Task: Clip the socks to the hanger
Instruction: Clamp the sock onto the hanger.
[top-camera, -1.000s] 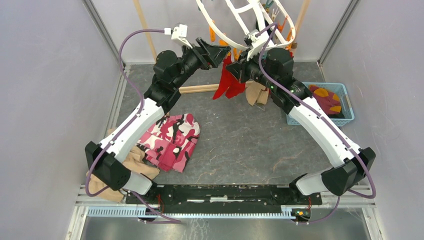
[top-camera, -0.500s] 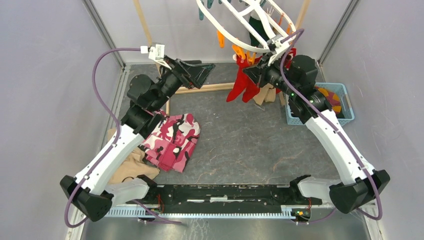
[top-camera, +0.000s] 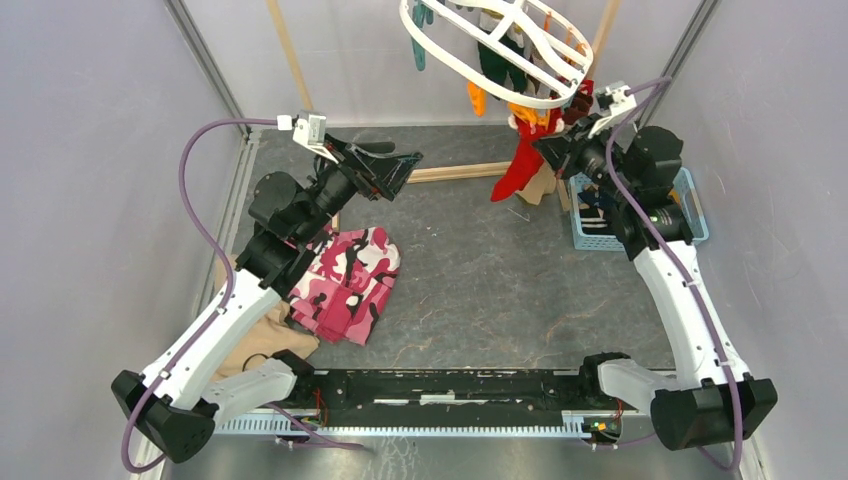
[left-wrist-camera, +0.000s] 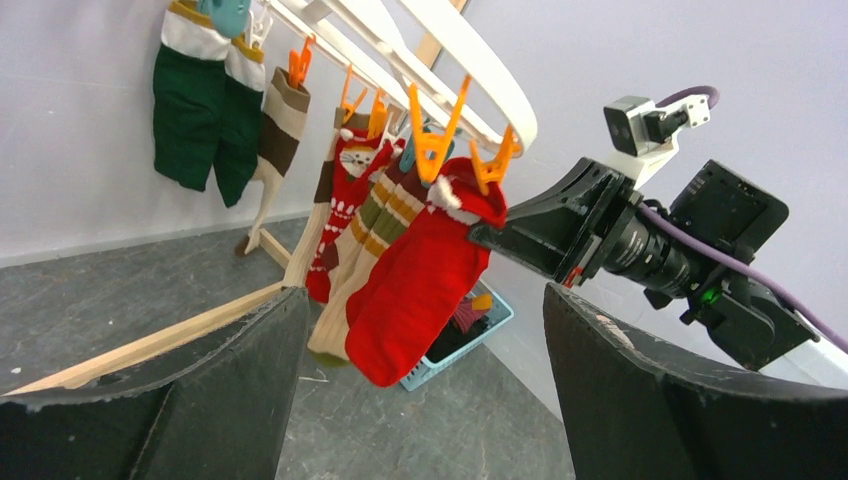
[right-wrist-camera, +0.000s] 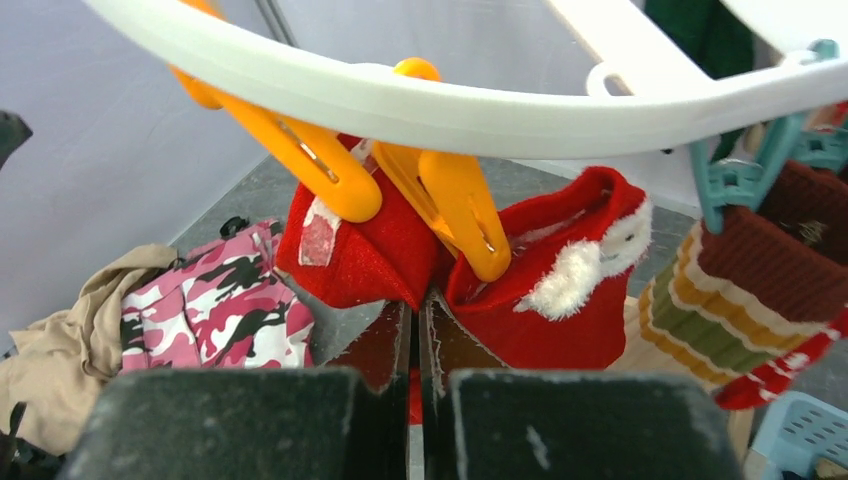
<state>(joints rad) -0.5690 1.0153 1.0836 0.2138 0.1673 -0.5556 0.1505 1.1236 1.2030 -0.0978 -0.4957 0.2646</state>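
Blue plastic basket (left-wrist-camera: 478, 335) below right tool (right-wrist-camera: 420, 305) is holding maroon socks (left-wrist-camera: 466, 310), partly hidden. Right tool is pinching white-trimmed red fabric sock (right-wrist-camera: 540, 320); left tool (left-wrist-camera: 420, 390) is gaping, empty.

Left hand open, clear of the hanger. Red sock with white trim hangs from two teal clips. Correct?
Not quite. The two clips holding the red sock are orange, not teal, as the right wrist view shows. The rest stands: the left hand is open and clear of the hanger.
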